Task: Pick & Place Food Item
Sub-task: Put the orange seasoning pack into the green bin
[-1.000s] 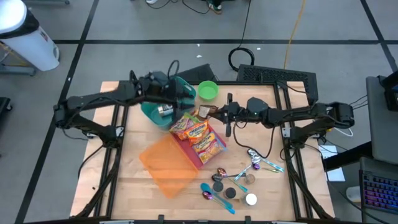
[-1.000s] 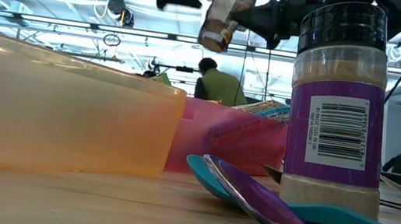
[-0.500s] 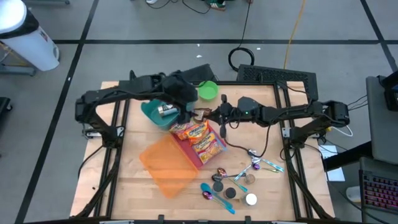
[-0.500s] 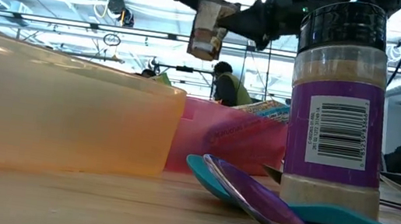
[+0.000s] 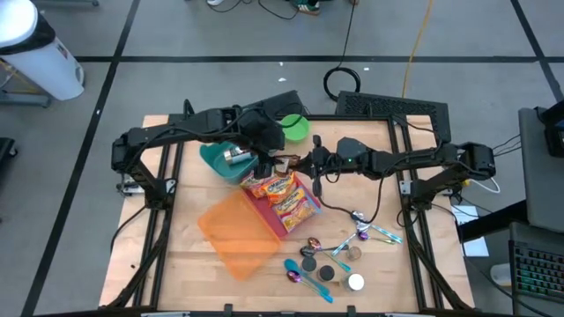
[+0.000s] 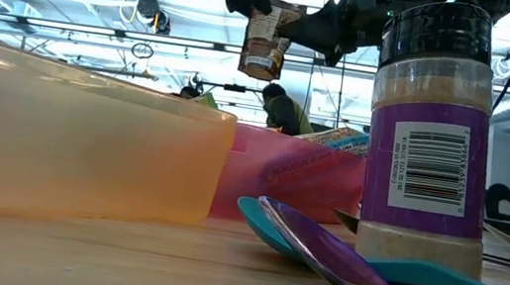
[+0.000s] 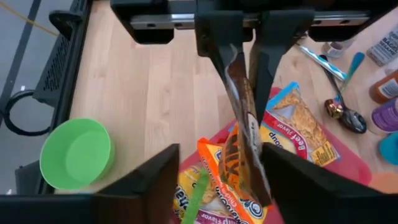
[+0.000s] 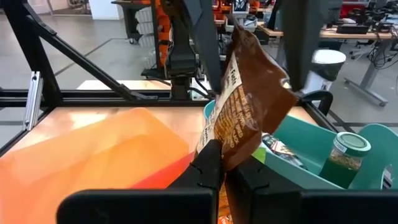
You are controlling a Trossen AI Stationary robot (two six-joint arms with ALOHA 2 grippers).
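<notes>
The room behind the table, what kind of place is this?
Probably a robotics lab or workshop: other orange robot arms stand behind, workbenches with gear line the back, and a keyboard sits beside the wooden table.
</notes>
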